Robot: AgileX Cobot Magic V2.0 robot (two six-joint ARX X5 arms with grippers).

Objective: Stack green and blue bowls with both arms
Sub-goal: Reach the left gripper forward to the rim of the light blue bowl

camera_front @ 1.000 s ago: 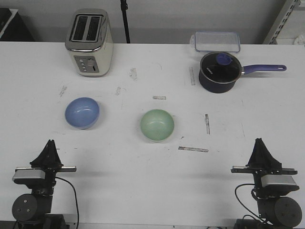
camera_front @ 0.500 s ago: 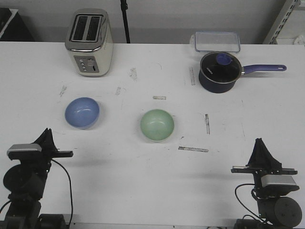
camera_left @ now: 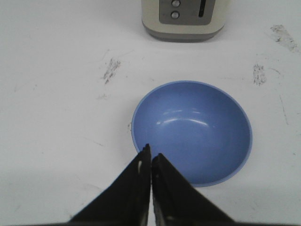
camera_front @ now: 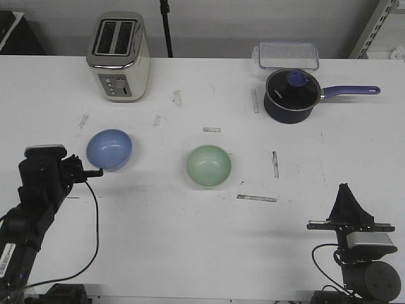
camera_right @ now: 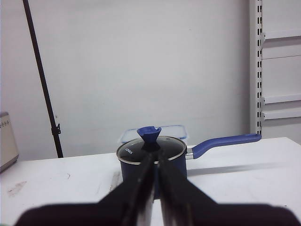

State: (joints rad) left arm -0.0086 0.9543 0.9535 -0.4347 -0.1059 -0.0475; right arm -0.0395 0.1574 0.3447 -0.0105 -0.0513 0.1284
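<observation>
Two bowls sit on the white table (camera_front: 190, 240): one blue bowl (camera_front: 109, 149) at mid-left of the front view and one green bowl (camera_front: 209, 166) near the centre, well apart from each other, both upright and empty. There is one toaster (camera_front: 118, 56) at the upper left, one navy saucepan (camera_front: 290, 95) with a lid and a purple handle at the upper right, and one clear lidded box (camera_front: 288, 54) just behind the pan. Two arms show, one at each lower corner. The left gripper (camera_front: 95, 172) reaches in from the lower left of the front view, its tip just beside the blue bowl's lower-left rim. In the left wrist view its two fingers (camera_left: 136, 188) are pressed together with only a thin seam between them, holding nothing, and their tip lies over the near rim of the blue bowl at lower centre; whether it touches the rim cannot be told. The green bowl lies well to the right of that gripper. The right gripper (camera_front: 347, 193) stands at the lower right of the front view, pointing up, well apart from both bowls. In the right wrist view its fingers (camera_right: 141, 188) are likewise closed together and empty, in line with the saucepan far across the table.
</observation>
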